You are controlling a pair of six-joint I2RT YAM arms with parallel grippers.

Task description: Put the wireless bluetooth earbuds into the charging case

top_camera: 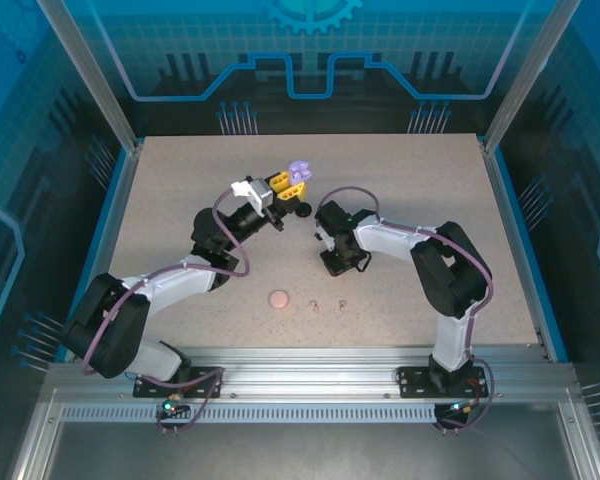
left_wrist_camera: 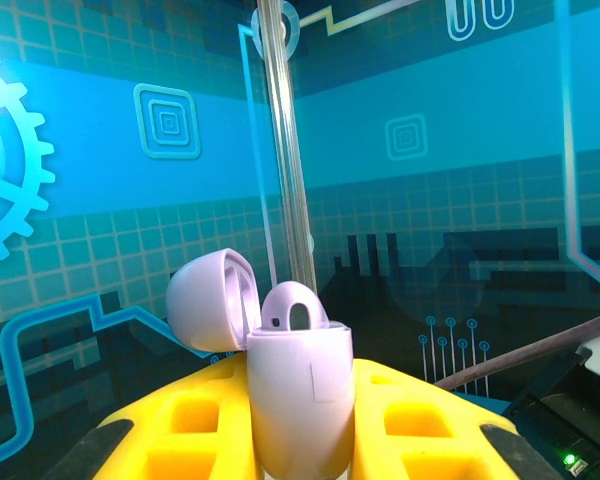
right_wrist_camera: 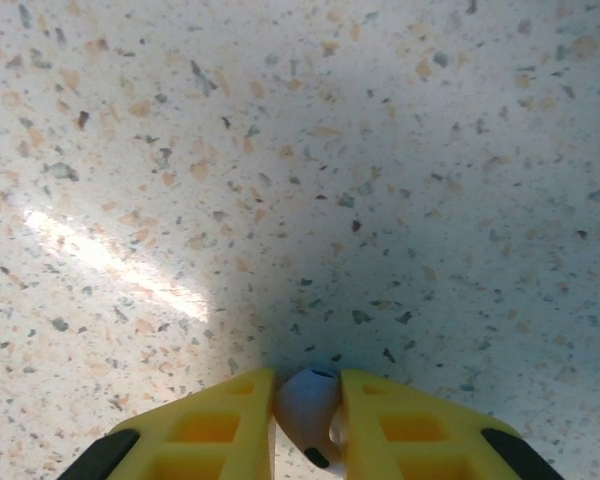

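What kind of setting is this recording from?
Likely a robot demo booth: a speckled table boxed in by clear panels printed with blue gear and circuit graphics, on an aluminium frame.

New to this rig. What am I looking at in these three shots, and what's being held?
Two robot arms are bolted at the near edge of a speckled table. The overhead picture looks down from behind them; the other two come from cameras on each wrist, so the yellow fingers at the bottom of those belong to that arm.

The left hand is shut on a lavender charging case with its lid flipped open, and one bud already sits in it. The right hand is low over the table, its fingers either side of a pale lavender earbud.

On the table near the arms lie a round pink case and two tiny buds. A small black thing sits near the left hand; too small to identify.
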